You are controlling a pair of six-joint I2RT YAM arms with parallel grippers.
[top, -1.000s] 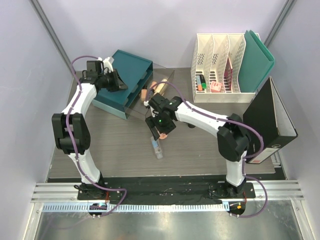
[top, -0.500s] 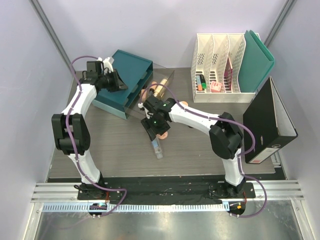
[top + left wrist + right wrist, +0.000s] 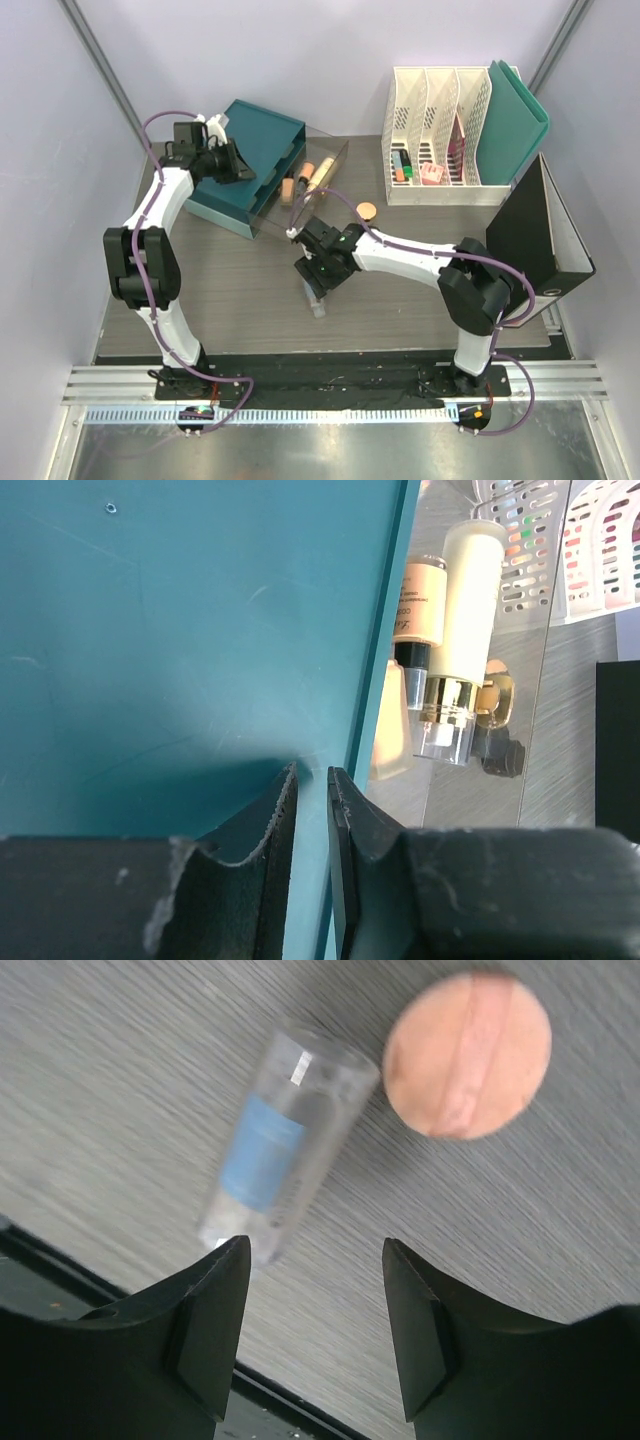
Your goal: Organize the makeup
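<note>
My left gripper [image 3: 226,162] is almost shut by the rim of the teal tray [image 3: 250,150]; in the left wrist view its jaws [image 3: 313,772] hold nothing. A cream bottle [image 3: 455,630] and a peach bottle [image 3: 420,605] lie beside it in the clear tray [image 3: 322,190]. My right gripper [image 3: 320,272] is open and empty above the table. In the right wrist view [image 3: 315,1250] a clear tube with a blue label [image 3: 280,1160] lies past the left finger, and a round pink compact [image 3: 467,1055] lies further off. The tube's end [image 3: 316,302] shows below the gripper.
A round peach thing [image 3: 368,210] lies on the table right of the clear tray. White file holders [image 3: 440,135] with markers stand at the back right, with a teal folder [image 3: 512,120] and a black binder [image 3: 540,240] beside them.
My right gripper has moved from the clear tray toward the near edge and now hangs over the tube. The bottles in the clear tray are uncovered. The left arm has not moved.
</note>
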